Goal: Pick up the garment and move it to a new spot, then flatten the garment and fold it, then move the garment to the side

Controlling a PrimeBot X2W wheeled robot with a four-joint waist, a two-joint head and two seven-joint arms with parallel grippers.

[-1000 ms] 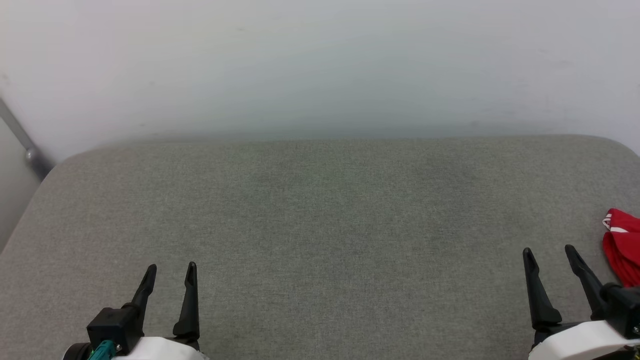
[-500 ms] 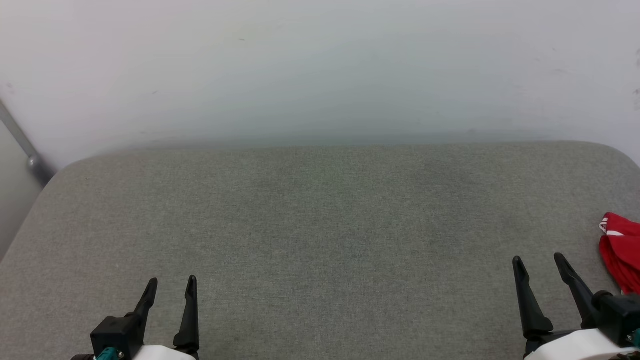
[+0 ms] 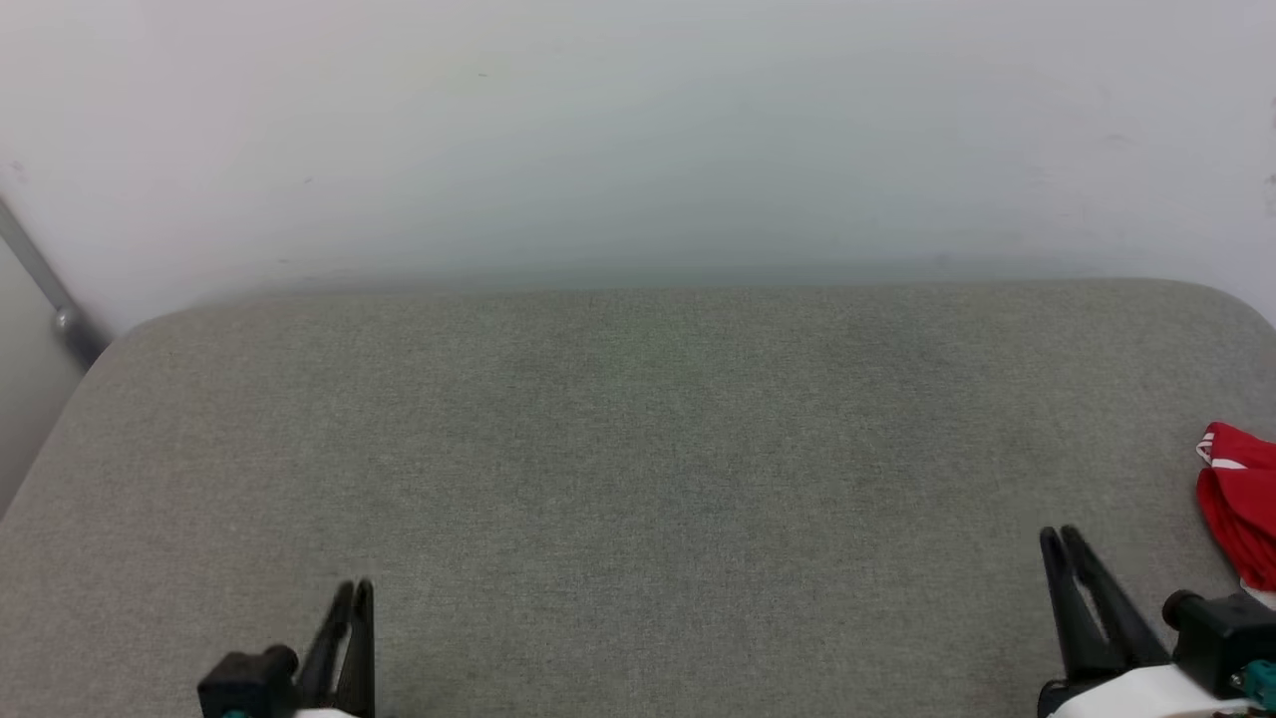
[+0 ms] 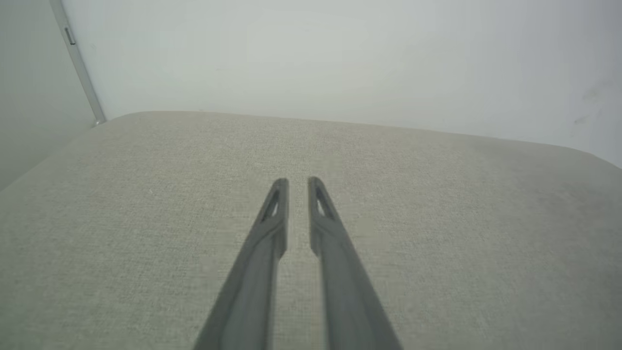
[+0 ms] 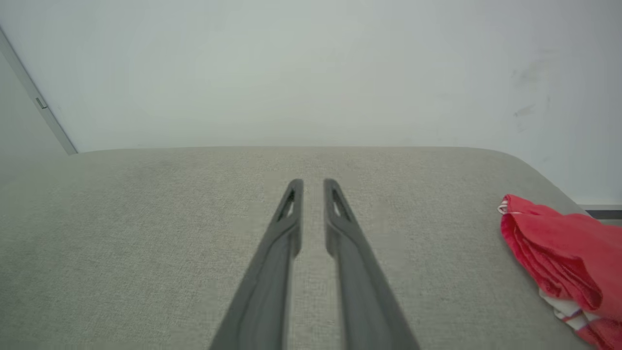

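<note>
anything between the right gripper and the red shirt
No: only bare grey woven cushion surface lies between the right gripper and the folded red jersey shirt with white trim, as the right wrist and head views show.

A big pad [image 3: 638, 449] lies across the near part of the scene. A wall [image 3: 638, 130] stands behind its far edge. A thin pole [image 3: 40, 279] slants down at the far left, just past the pad's far left corner. The shirt [image 3: 1241, 509] lies in a folded bundle on the pad at its right edge. The left gripper [image 3: 356, 588] is over the near left part. The right gripper [image 3: 1059, 536] is over the near right part, near the shirt on its left side, not touching it.
</note>
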